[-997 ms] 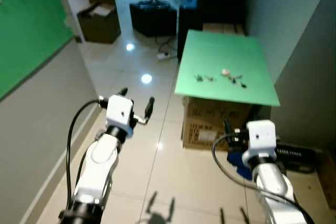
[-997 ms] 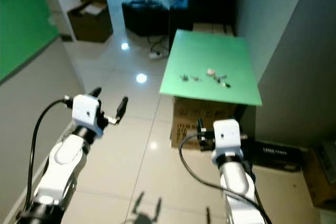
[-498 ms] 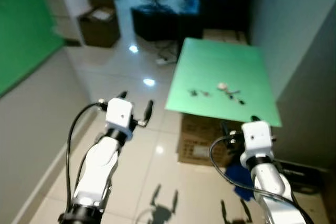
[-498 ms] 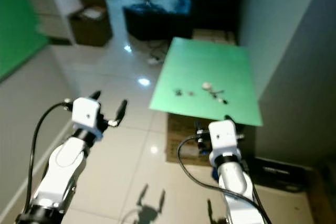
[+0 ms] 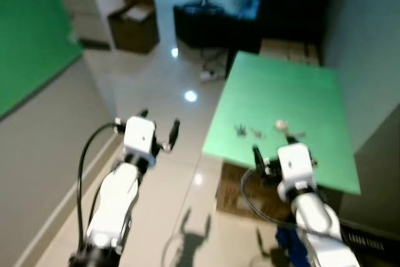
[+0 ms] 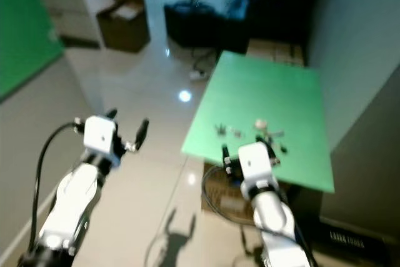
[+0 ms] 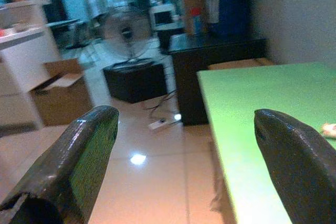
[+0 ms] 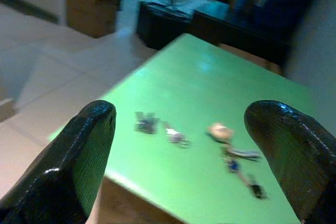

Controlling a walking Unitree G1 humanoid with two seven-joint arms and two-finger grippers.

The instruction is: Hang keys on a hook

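Note:
Several small keys lie loose on a green table point(image 5: 300, 95) ahead and to my right: one dark bunch point(image 8: 146, 122), a smaller key point(image 8: 176, 137), a cream tag point(image 8: 220, 131) and a string of further keys point(image 8: 239, 163). From the head they show as small dark specks point(image 5: 240, 130) near the table's front edge. My right gripper point(image 8: 194, 145) is open, held in the air just short of that edge and pointing at the keys. My left gripper point(image 5: 159, 120) is open too, raised over the tiled floor left of the table, holding nothing.
A cardboard box point(image 5: 240, 195) sits under the table. Further back stand an open carton point(image 5: 134, 23), a floor fan point(image 7: 126, 38) on a low black unit and dark cabinets. A grey wall with a green panel point(image 5: 31, 35) runs along my left; a grey wall stands right.
The camera has moved forward and turned, so the green table now sits nearer and my right gripper reaches its front edge. Both arms keep the same raised pose, fingers still open.

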